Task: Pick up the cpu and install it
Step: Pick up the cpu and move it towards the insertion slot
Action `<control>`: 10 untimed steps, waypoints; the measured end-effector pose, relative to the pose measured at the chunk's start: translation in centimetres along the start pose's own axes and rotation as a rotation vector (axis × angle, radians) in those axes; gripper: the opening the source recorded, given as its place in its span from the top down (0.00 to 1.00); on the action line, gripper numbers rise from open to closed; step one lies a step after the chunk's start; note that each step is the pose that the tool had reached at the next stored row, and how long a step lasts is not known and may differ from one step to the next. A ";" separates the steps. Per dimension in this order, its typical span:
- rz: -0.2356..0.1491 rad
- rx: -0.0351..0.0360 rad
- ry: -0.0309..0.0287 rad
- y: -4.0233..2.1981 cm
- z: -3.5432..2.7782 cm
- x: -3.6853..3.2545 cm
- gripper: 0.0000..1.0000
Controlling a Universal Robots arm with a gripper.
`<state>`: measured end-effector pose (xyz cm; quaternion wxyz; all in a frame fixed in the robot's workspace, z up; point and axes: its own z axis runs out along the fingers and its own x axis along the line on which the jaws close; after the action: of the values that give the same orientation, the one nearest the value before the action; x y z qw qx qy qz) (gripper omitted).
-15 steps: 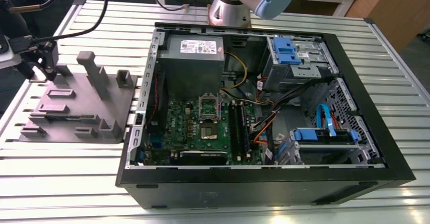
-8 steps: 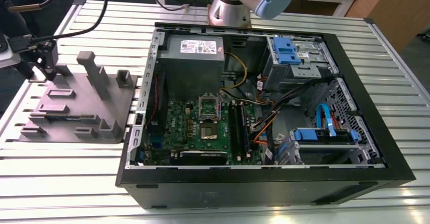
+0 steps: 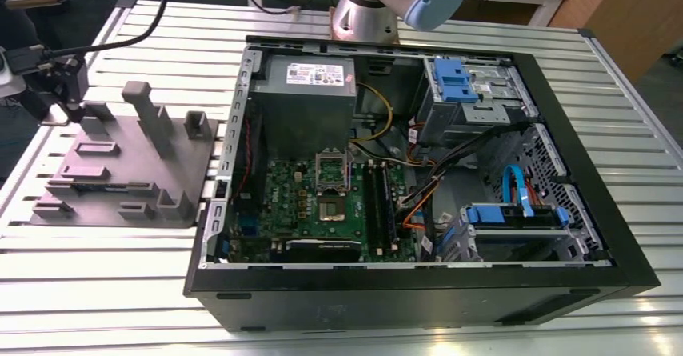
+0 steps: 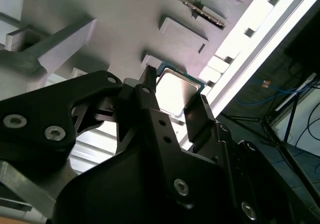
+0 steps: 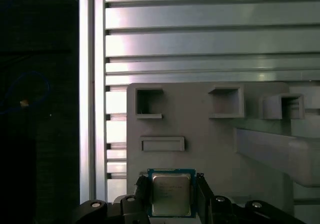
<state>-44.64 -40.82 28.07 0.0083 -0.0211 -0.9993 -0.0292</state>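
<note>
The cpu [image 5: 171, 194], a small square chip with a silvery top and teal rim, is held in the air by the corner of the grey holder block [image 5: 210, 149]. My gripper [image 5: 172, 198] has one black finger against each side of it and looks shut on it. In the second wrist view the cpu [image 4: 175, 90] shows between the two fingertips [image 4: 199, 109], well above the block's surface [image 4: 125, 14]. In the exterior view the gripper [image 3: 73, 114] hangs over the far corner of the holder block [image 3: 128, 172], at that view's left. The chip is lifted.
An open computer case [image 3: 427, 292] lies on the slatted metal table [image 3: 107, 252], to the right of the block in the exterior view. Its green motherboard holds an open socket [image 3: 331, 172] and black memory sticks [image 3: 376, 200]. Upright posts [image 3: 144, 108] rise from the block.
</note>
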 end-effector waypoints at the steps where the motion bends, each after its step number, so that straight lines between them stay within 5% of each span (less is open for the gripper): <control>1: 0.000 0.0000 0.0000 0.01 -0.16 0.00 0.53; 10: 0.000 0.0000 0.0001 0.10 -1.63 0.03 0.53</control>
<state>-44.64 -40.82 29.71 0.0083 -0.0211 -0.9993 -0.0292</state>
